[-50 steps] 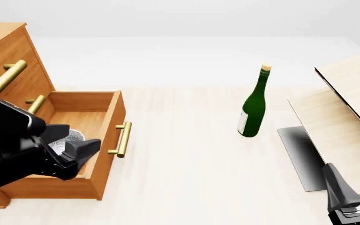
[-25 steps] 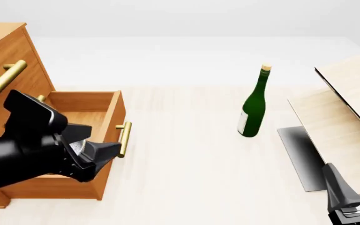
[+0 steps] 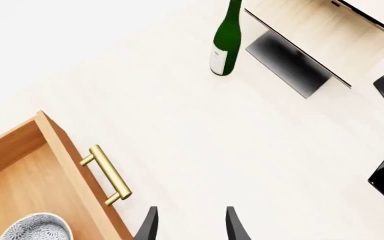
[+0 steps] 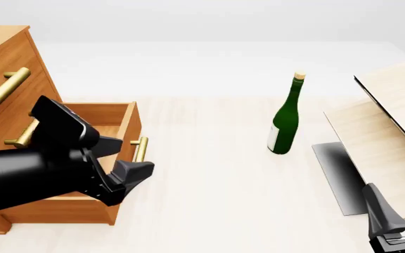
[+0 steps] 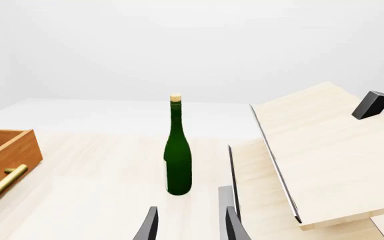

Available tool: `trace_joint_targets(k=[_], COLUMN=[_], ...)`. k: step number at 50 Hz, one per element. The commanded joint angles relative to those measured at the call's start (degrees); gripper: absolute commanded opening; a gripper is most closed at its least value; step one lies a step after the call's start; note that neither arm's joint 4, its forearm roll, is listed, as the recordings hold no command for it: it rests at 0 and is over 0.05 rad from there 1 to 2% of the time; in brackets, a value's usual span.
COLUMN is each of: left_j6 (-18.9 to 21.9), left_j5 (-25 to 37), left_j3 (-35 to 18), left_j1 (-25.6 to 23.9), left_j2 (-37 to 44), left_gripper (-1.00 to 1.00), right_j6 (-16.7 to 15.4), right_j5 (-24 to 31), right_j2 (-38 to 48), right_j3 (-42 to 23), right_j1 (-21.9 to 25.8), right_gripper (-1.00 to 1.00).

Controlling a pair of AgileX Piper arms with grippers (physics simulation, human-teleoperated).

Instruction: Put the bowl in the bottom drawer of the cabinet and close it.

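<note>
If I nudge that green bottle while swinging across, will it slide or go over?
The green bottle would probably tip rather than slide: it stands upright, tall and narrow on a small base. Once down, its round body would likely roll. It stands free on the table, apart from the boards, so nothing would catch it.

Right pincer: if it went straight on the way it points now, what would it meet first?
Probably the green bottle: it stands nearly between the right pincer's open fingertips, with only bare table before it. Depth is unclear; it might pass just beside it.
</note>
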Motion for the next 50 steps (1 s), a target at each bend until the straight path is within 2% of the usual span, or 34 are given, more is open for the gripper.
trace_joint_targets(k=[1, 24, 50], left_j6=[-0.7, -1.8, -5.6], left_j5=[-1.0, -5.5, -10.4], left_j3=[-0.4, -0.2, 2.8], left_j1=[-1.8, -5.1, -6.9], left_j2=[1.7, 9.2, 16.2], left_gripper=[1.0, 1.0, 1.0], right_j6=[0.0, 0.0, 0.0], right_j5=[0.0, 0.0, 0.0], right_j2=[0.0, 0.0, 0.0], right_j3=[0.0, 0.0, 0.0], right_j1=[0.0, 0.0, 0.0], right_gripper=[1.0, 1.0, 1.0])
